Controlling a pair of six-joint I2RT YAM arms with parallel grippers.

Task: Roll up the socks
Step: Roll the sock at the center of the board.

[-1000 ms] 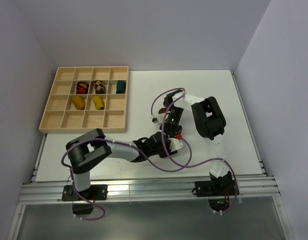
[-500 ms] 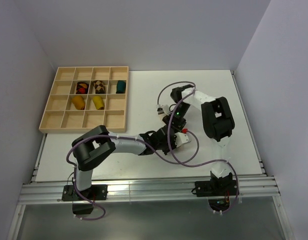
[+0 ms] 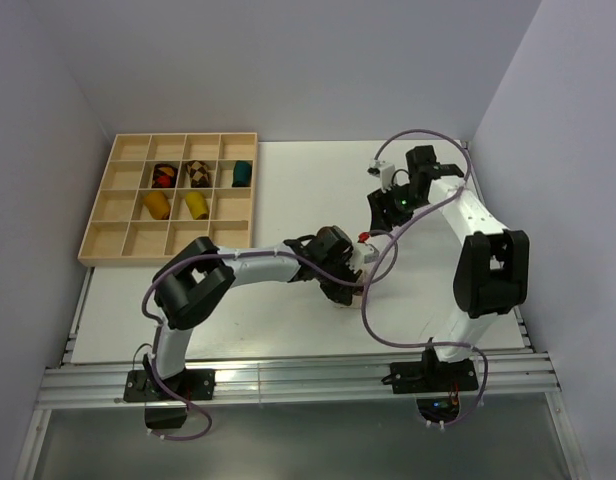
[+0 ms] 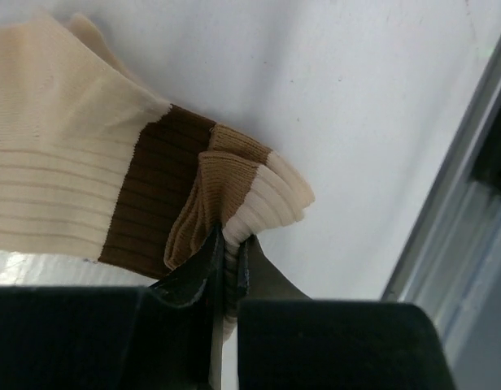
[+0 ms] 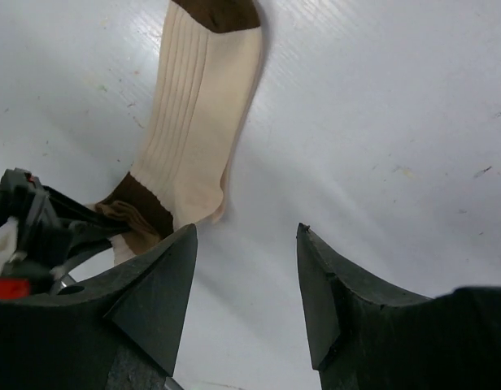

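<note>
A cream sock with brown bands lies flat on the white table. My left gripper is shut on its ribbed cuff end, which is bunched and lifted a little. In the top view the left gripper covers the sock. In the right wrist view the sock stretches away from the left gripper. My right gripper is open and empty, above bare table beside the sock; in the top view it hangs to the back right of the left gripper. Mustard-orange and yellow sock rolls sit in the tray.
A wooden compartment tray stands at the back left, also holding a teal bundle, a brown-checkered bundle and a red-and-dark bundle. Purple cables loop around both arms. A metal rail runs along the table's near edge.
My right arm has swung away from the left gripper to the back right. My left gripper has turned and closed on the cuff.
</note>
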